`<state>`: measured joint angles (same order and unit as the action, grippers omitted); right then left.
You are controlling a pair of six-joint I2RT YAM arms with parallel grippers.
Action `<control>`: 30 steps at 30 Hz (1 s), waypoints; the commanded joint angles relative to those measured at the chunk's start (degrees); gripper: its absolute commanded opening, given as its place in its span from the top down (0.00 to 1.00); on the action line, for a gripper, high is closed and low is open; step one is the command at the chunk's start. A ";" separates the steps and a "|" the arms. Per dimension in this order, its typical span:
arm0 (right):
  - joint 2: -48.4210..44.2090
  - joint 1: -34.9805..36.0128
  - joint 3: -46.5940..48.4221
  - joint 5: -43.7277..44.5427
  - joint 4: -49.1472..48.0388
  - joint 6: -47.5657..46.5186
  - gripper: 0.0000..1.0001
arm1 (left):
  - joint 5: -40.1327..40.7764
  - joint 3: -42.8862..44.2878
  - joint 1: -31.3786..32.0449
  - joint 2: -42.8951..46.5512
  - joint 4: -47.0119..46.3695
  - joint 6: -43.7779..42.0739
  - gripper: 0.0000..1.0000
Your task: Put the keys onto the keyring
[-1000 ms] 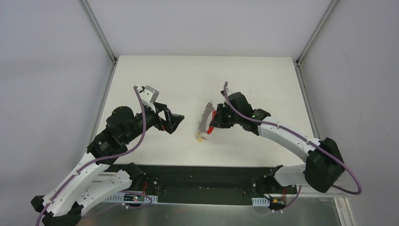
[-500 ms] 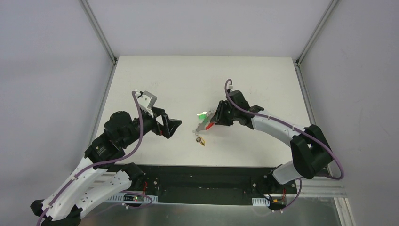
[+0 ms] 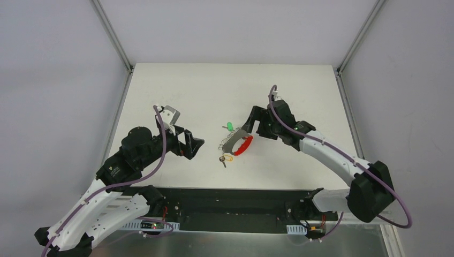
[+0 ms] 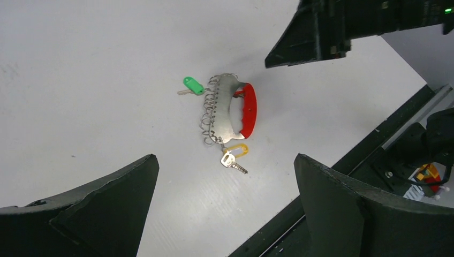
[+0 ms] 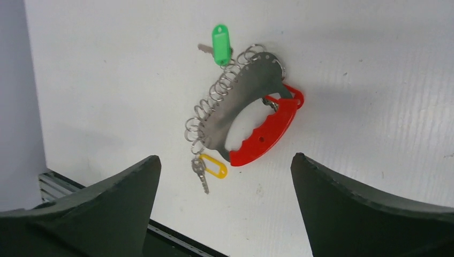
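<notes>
The keyring (image 3: 236,143) lies flat on the white table, a grey metal plate (image 5: 241,101) with a red handle (image 5: 267,131) and a row of wire rings. A yellow-tagged key (image 5: 213,167) sits on the ring at its near end. A green-tagged key (image 5: 220,37) lies at the far end, touching the rings; whether it is attached does not show. My right gripper (image 3: 251,125) hovers just right of and above the keyring, open and empty. My left gripper (image 3: 194,144) is open and empty, well to the left; the keyring (image 4: 233,110) and yellow tag (image 4: 237,150) show ahead of it.
The table's black front rail (image 3: 235,195) runs close below the keys. Grey walls and metal frame posts (image 3: 115,37) bound the table on three sides. A right finger (image 4: 305,37) shows at the top of the left wrist view.
My right gripper has opened and let go of the keyring, which dropped from tilted to flat on the table. The right arm pulled back to the right. The left gripper stayed open, shifting slightly.
</notes>
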<state>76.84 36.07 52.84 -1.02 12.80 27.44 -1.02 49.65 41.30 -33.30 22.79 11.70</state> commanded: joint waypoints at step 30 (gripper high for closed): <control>-27.51 10.59 12.46 19.85 5.19 -15.65 0.01 | 13.79 -5.41 0.27 9.71 2.92 -6.33 0.01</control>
<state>52.36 45.67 63.13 14.98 19.42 14.52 11.68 44.31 41.28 -23.77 26.33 6.33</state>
